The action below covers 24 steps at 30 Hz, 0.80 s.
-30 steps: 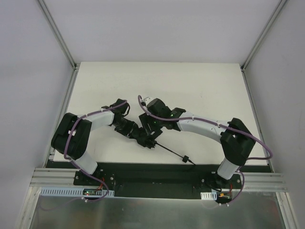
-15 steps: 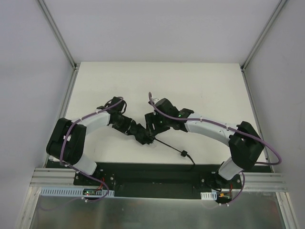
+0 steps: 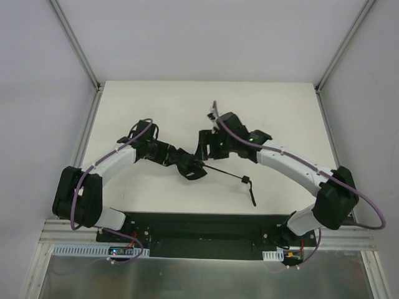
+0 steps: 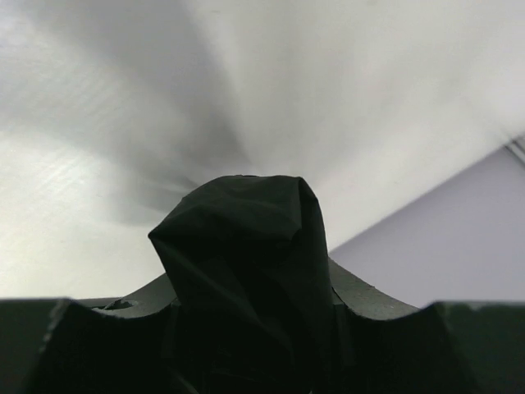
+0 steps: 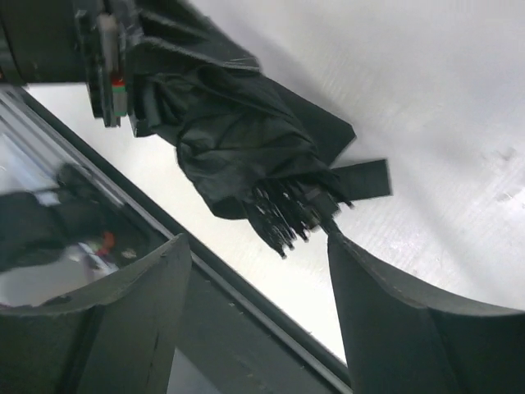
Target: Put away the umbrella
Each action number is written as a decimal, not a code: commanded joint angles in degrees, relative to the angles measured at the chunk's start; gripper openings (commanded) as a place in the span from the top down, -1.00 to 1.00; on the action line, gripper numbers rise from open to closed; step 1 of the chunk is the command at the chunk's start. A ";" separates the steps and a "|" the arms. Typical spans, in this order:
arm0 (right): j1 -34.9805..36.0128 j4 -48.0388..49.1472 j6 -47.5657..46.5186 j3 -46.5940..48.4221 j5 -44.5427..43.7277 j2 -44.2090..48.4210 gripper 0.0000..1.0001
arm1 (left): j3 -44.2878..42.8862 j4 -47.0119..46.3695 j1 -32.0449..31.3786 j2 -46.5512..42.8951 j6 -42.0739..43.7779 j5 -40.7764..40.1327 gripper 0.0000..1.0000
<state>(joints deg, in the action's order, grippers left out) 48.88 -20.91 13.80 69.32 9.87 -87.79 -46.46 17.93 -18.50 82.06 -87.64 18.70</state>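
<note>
Umbrella [image 3: 187,167]: folded, black canopy bunched up; near the middle of the tabletop [image 3: 156,106], a little toward its near edge.
Left jaws: clamped on the canopy fabric; in the wrist view the bundle pokes out from between them.
Right jaws: spread wide, holding nothing; the canopy's rib-tip end sits just ahead of the gap, beside the left jaws.
Shaft [image 3: 221,172]: thin, extended, runs from the canopy toward the right edge.
Knob handle [image 3: 245,181]: at the shaft's end, apart from both jaws.
Wrist cord [image 3: 252,198]: trails from the knob toward the near edge.
Canopy lifted or resting: cannot tell.
</note>
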 commanded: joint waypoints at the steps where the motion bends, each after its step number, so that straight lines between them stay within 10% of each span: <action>1: -10.89 -3.79 12.64 2.49 2.70 12.44 -0.49 | -7.41 -1.50 2.15 -5.77 -4.91 4.06 1.00; 10: -35.34 -8.19 6.88 4.95 27.20 15.09 -0.68 | -16.20 -1.15 3.91 -10.78 -11.49 8.28 1.00; 24: -30.60 -8.95 -5.18 -20.10 5.18 41.72 -0.71 | -32.72 -0.97 5.32 -10.00 -20.30 7.40 1.00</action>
<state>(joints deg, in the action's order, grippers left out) 17.30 -22.11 13.87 52.47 22.81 -48.12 -71.20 20.53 -14.94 71.77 -95.29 26.46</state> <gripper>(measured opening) 0.832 0.387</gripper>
